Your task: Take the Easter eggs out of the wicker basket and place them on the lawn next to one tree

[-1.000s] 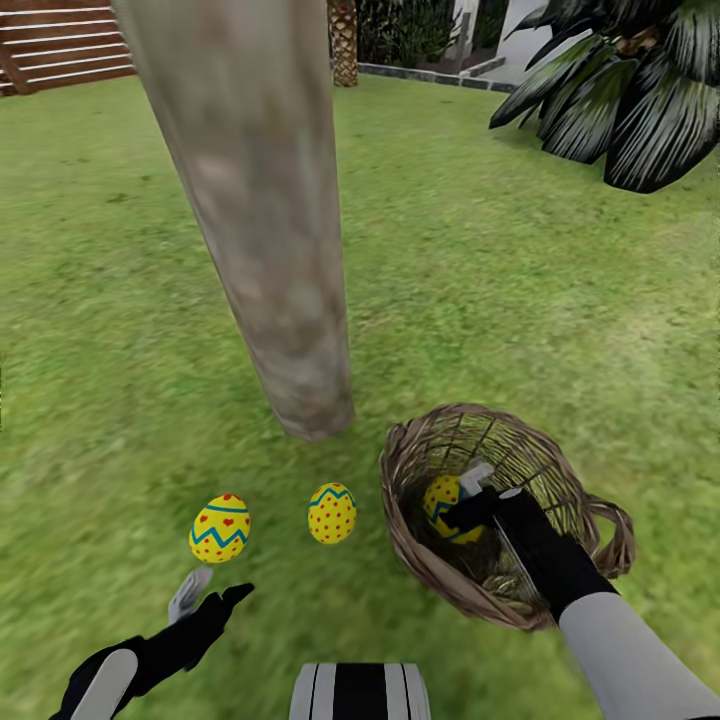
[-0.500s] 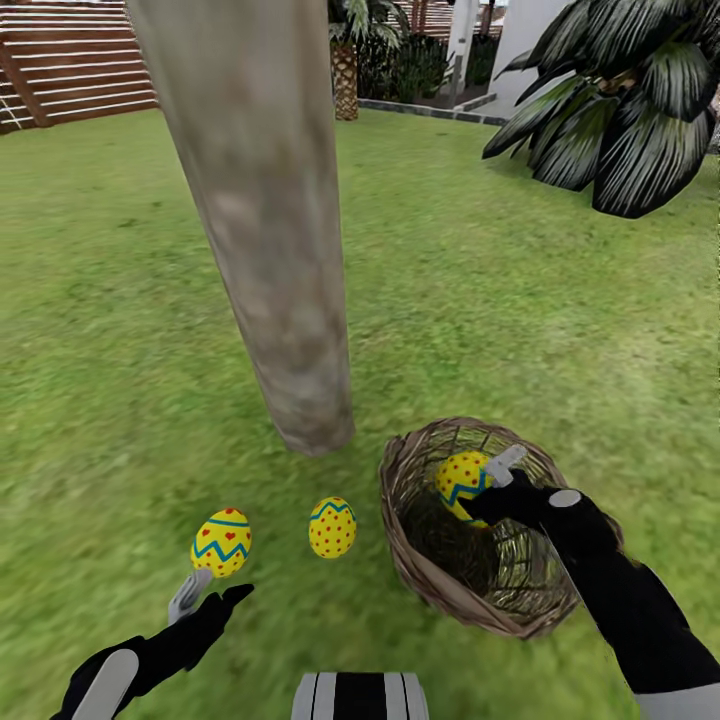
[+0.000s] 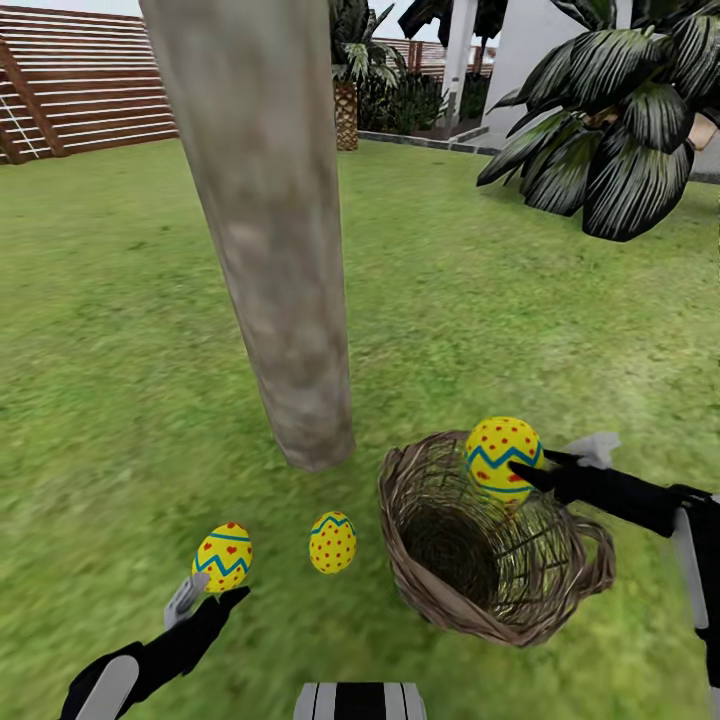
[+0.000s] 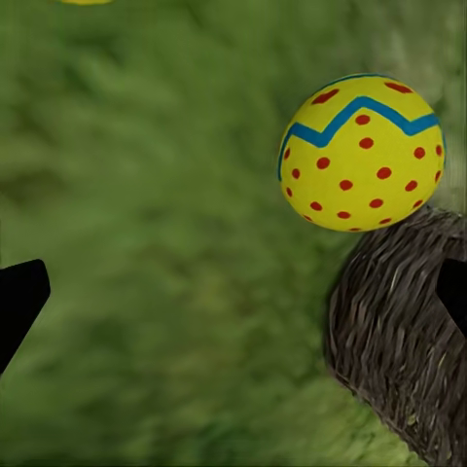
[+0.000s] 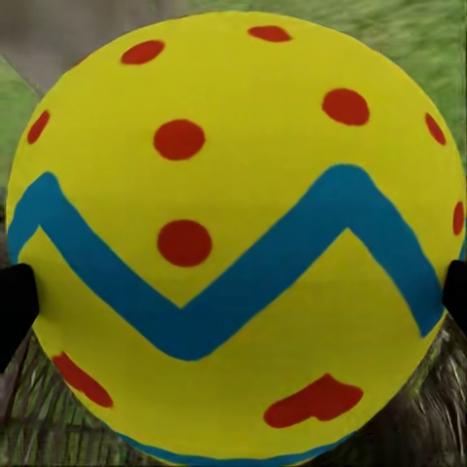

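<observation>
From the head view, you have two eggs (image 3: 222, 557) on the lawn (image 3: 120, 350) near the tree (image 3: 270, 250); the wicker basket (image 3: 480, 610) looks empty. Your right gripper (image 3: 560, 462) clamps the third egg (image 3: 503, 458) above the rim.

Left wrist view: fingers spread, holding nothing, one egg (image 4: 362, 153) ahead.

Right wrist view: the egg (image 5: 233, 233) sits between the fingertips.

At the frame's right edge the right arm reaches in toward centre, its gripper (image 3: 548, 463) clamped on an Easter egg (image 3: 503, 457), while at lower left the left gripper (image 3: 208, 594) hangs low with fingers parted.
</observation>
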You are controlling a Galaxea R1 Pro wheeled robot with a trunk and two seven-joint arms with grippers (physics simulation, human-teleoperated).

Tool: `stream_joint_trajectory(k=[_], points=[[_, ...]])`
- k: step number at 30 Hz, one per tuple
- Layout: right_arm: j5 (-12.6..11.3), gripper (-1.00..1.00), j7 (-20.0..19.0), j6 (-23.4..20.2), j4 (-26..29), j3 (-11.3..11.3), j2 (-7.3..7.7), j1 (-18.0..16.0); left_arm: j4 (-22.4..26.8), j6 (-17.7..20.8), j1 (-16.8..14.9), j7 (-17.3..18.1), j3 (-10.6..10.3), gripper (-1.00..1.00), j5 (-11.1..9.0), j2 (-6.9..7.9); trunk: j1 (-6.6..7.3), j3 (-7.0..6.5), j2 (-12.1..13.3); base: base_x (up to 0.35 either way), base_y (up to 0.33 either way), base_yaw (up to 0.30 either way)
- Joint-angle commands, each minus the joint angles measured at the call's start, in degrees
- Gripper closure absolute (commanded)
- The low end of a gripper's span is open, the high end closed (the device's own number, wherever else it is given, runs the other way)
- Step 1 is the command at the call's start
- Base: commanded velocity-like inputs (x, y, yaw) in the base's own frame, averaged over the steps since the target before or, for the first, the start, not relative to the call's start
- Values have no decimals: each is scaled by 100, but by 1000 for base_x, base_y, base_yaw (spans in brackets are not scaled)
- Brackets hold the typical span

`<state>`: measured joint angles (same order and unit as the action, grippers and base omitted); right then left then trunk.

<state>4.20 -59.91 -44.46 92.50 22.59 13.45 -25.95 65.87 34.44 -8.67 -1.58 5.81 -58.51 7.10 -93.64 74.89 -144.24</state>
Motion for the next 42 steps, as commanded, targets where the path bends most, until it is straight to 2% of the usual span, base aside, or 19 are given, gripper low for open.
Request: stream_joint_trajectory(k=[1, 4, 6, 9, 10, 12, 15, 18, 22, 23, 24, 26, 29, 39, 40, 42], points=[[-66, 100, -39, 52, 5, 124, -6, -2, -6, 30, 1, -12, 8, -100, -39, 0, 1, 3, -1, 0, 0, 0], [-203, 100, -13, 411, 4, 377, -60, 1, -18, 28, 22, 10, 8, -100, -38, 2, 1, 3, -1, 0, 0, 0], [-233, 100, -2, 513, 4, 474, -178, 2, -41, 28, 38, 22, 8, -100, -40, 5, 1, 3, -1, 0, 0, 0], [-269, 100, 6, 575, 4, 794, -310, -2, -173, 28, 46, 30, 6, -100, -33, 8, 1, 3, -1, -79, -122, 0], [-271, 100, 26, 579, 4, 827, -346, -4, -185, 28, 48, 29, 7, -100, -32, 9, 1, 3, -1, -127, -233, 0], [-296, 100, 374, 652, 4, 868, -492, -6, -199, 26, 49, 27, 7, -100, -30, 10, 1, 3, -1, -140, -266, 0], [-410, 100, 771, 937, 4, 885, -600, -1, -211, 21, 50, 22, 8, -100, -2, 11, 1, 3, -1, -113, -292, 0], [-595, 100, 881, 1015, 4, 895, -619, 2, -214, 20, 50, 24, 8, -100, 223, -1, 1, 3, -1, -31, -316, 0], [-672, 100, 943, 990, 4, 1038, -627, -8, -116, -66, 142, 42, 8, -100, 283, -2, 1, 3, -1, -6, -325, 0], [-675, 100, 1030, 984, 4, 1060, -629, -16, -53, -169, 195, 55, 8, -100, 284, 0, 1, 3, -1, -1, -327, 0], [-686, 100, 1432, 973, 4, 1075, -631, -33, 55, -302, 293, 71, 8, -100, 286, 3, 1, 3, -1, -1, -327, 0], [-738, 100, 2159, 963, 4, 1061, -632, -49, 212, -395, 392, 76, 8, -100, 287, 2, 1, 3, -1, 0, -328, 0], [-905, 100, 2715, 962, 4, 1048, -626, -58, 310, -453, 451, 79, 8, -100, 287, 2, 1, -1, -1, 0, -328, 82], [-899, 100, 2990, 956, -63, 1004, -632, -73, 337, -464, 500, 79, 16, -100, 289, 2, 1, -36, -1, 0, -328, 207], [-894, 100, 3147, 963, -127, 910, -633, -76, 338, -464, 502, 79, 16, -100, 292, 2, 1, -40, -1, 0, -328, 219], [-907, 100, 3702, 1017, -431, 386, -631, -103, 352, -473, 558, 79, 37, -100, 292, 8, 1, -48, -1, 0, -327, 219]])
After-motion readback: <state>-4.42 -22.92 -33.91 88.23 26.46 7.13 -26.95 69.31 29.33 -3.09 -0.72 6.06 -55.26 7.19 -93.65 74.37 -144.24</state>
